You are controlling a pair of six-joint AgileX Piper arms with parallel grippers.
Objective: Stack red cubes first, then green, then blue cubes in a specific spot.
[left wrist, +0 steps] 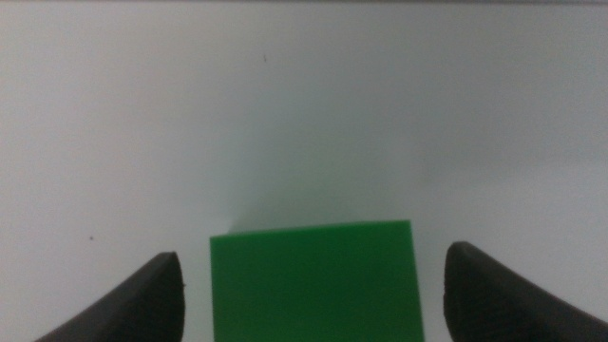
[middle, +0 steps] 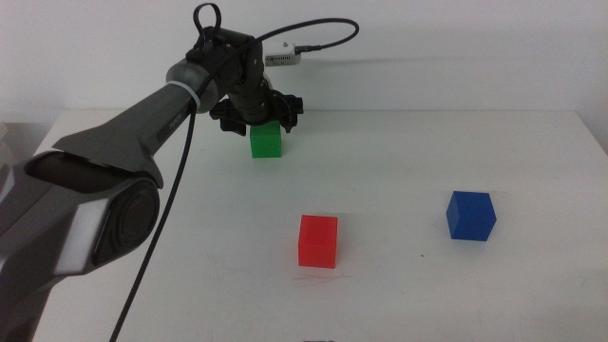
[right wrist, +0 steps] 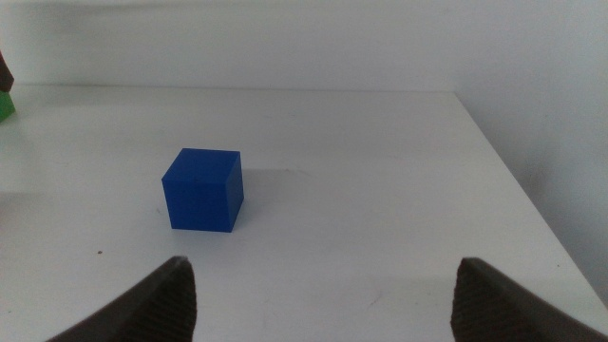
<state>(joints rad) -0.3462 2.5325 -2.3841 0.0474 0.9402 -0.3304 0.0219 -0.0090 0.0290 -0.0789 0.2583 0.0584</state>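
Observation:
The green cube rests on the white table at the far middle. My left gripper hovers right over it, open, with the green cube between its two jaws and a gap on each side. The red cube sits alone near the table's centre front. The blue cube lies to the right of it. My right gripper is open and holds nothing, with the blue cube some way ahead of it; that arm does not show in the middle view.
The left arm stretches from the near left across to the far middle, a black cable hanging along it. The table's right edge runs some way to the right of the blue cube. A white wall backs the table.

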